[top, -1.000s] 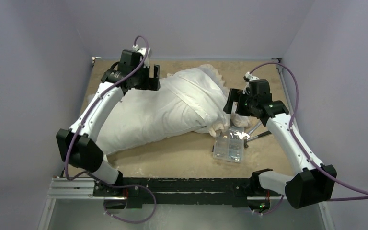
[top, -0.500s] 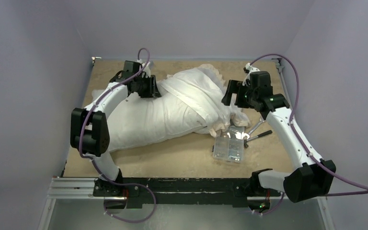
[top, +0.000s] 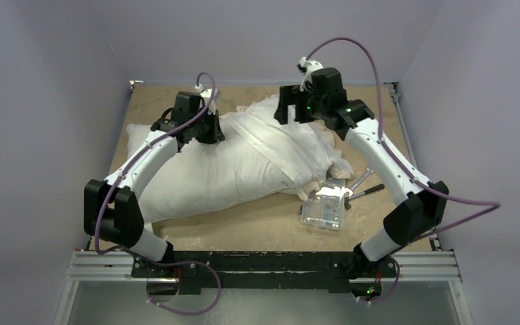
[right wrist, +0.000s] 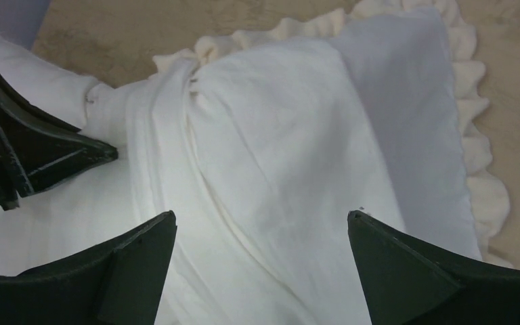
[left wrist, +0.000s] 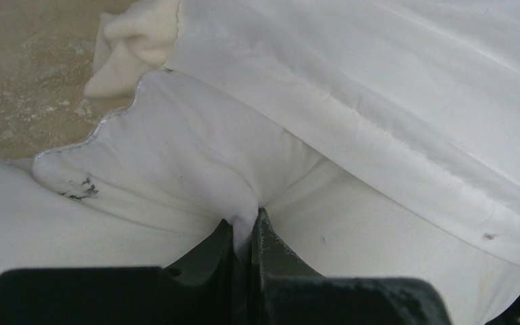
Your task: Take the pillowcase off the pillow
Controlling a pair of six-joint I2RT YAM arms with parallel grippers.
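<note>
Pinching a small fold of white cloth, the left gripper (left wrist: 244,227) stood clenched on the pillow (left wrist: 379,257), just below the hem of the pillowcase (left wrist: 379,88). The right gripper (right wrist: 261,220) hung released, jaws spread wide, above the far part of the pillowcase and clear of it. Pillowcase: white side outward, creased in long folds, cream ruffled frill (right wrist: 474,135) along its far and right edges; it covered the right-hand part of the pillow, its hem crossing the bundle on a slant. Pillow: plump, plain white, smooth, a few small dark marks near one seamed corner; its left-hand part lay bare. Position: both lay flat on the tan table (top: 257,223), filling its middle and left. Long axis: left to right across the table, the bare end pointing left, the covered end pointing right. Near the covered end sat a clear plastic box (top: 323,208) and, beyond it, metal tools (top: 359,179).
</note>
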